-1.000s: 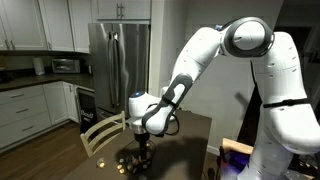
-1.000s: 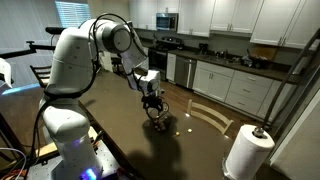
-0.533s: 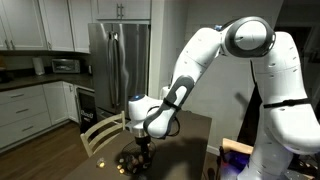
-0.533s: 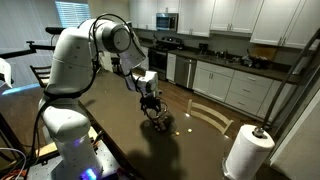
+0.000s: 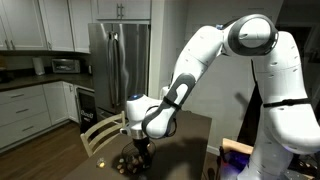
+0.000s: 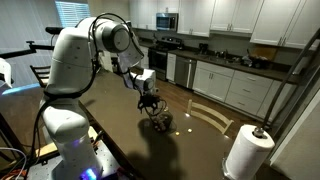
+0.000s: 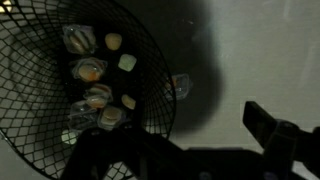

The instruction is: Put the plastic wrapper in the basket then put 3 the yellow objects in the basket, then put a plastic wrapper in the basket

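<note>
In an exterior view, the end effector [image 5: 143,148] hung just above the basket [image 5: 128,163], which sat near the front edge of the bench [image 5: 192,128]. Its opening could not be read there; the picture was too dark and small.

In an exterior view from the far side, the end effector [image 6: 152,104] was over the basket [image 6: 160,123], clear of it, with nothing seen hanging from it.

In the wrist view, the basket [image 7: 30,90] filled the left side. Inside lay several yellow objects [image 7: 127,62] and some crinkled wrapped pieces [image 7: 90,70]. One wrapper [image 7: 180,86] lay on the bench just outside the rim. The end effector [image 7: 185,152] stood wide apart and empty, one of its fingers [image 7: 268,128] dark at the right.

The earlier loads looked done, so the step in hand was probably the wrapper by the rim. The next move called for shifting sideways off the basket, centring over that wrapper, descending close beside the rim without catching the mesh, and pinching the thin film.
</note>
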